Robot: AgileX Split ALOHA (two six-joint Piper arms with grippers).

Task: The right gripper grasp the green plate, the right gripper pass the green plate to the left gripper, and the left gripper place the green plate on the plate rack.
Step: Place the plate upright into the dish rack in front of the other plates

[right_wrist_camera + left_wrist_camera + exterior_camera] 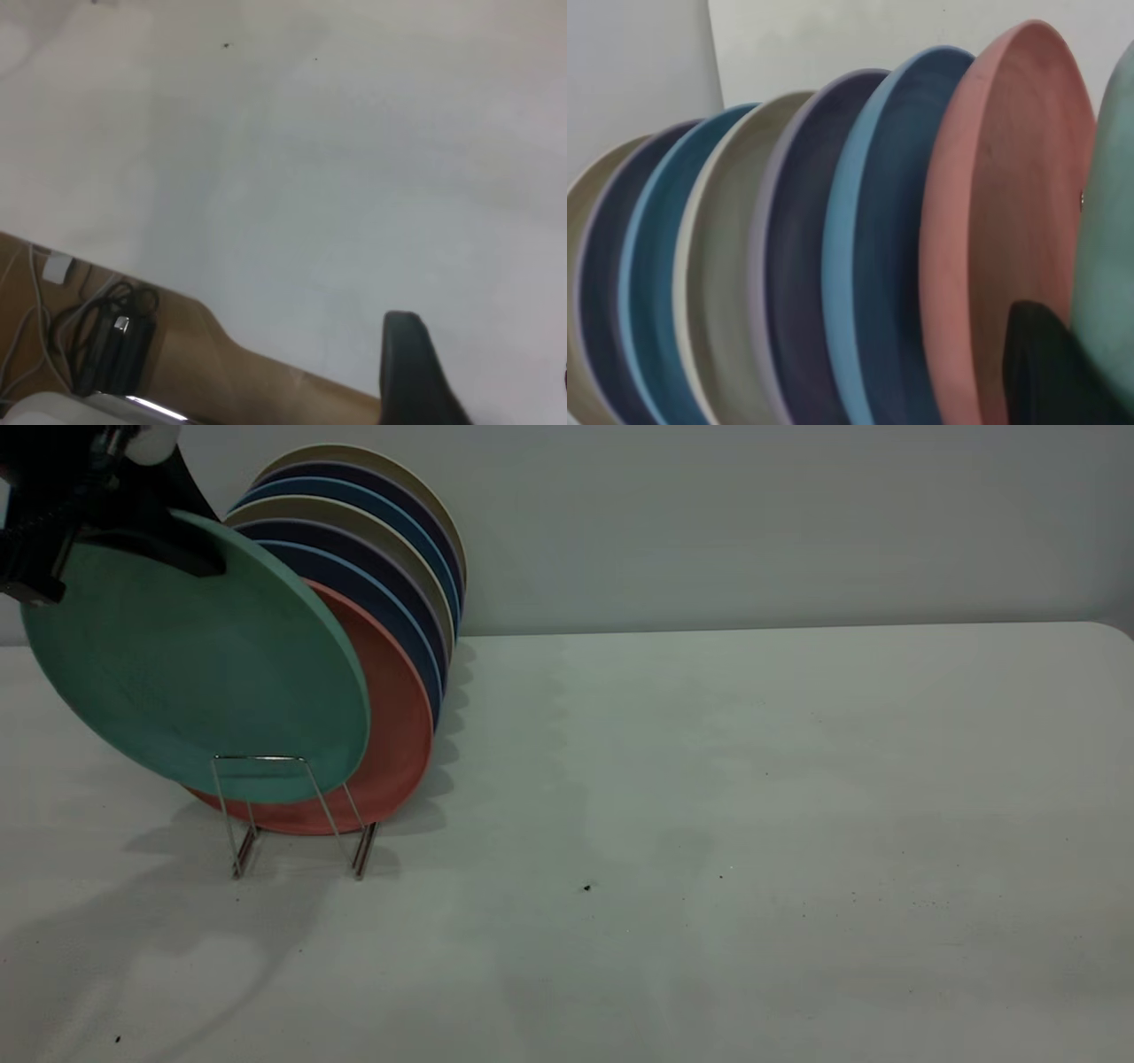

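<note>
My left gripper (133, 545) is clamped on the green plate's (195, 664) upper rim. I see it tilted at the plate rack's (297, 815) front, beside the salmon plate (399, 726)

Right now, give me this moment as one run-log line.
left claw: shut on green plate | green plate: tilted, front of salmon-pink plate, at plate rack | right claw: over table, empty

green plate (190, 669) | teal, tilted, gripped at upper rim | lower edge in plate rack (297, 815) front loop
</note>
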